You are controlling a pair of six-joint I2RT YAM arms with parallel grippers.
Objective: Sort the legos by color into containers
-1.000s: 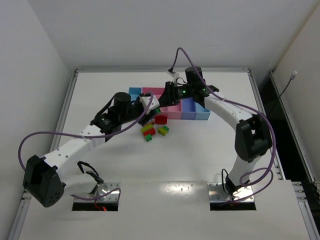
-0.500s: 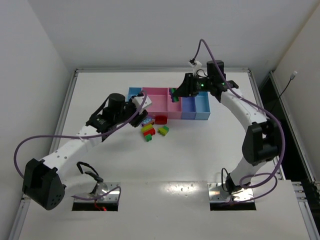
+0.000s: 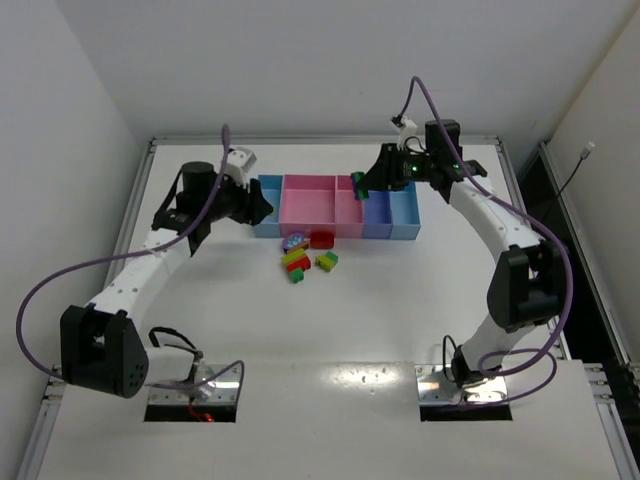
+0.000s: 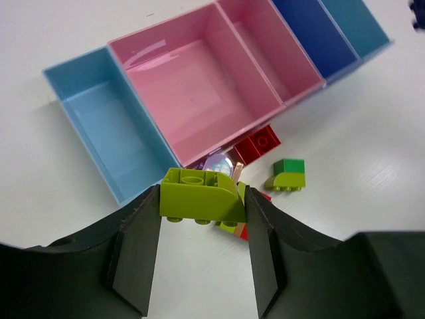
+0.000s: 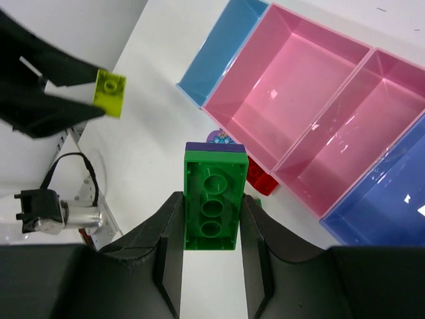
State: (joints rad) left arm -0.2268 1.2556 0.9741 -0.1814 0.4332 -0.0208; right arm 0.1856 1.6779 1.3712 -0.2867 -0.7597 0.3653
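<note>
Lime-green lego (image 4: 201, 195) gripped between the closed-in fingers of the left gripper (image 4: 202, 209), held up off the white table (image 4: 345, 186). Beyond its fingertips lies the row of containers (image 4: 143, 143): light blue, two pink, periwinkle, light blue. A red brick (image 4: 260, 143) and a small green brick (image 4: 287, 174) lie loose just past the fingertips, outside the bins. The right gripper (image 5: 211, 229) clamps a green lego (image 5: 212, 199) with a purple piece (image 5: 216, 147) at its far end. The pink bins (image 5: 292, 86) sit ahead to its right.
</note>
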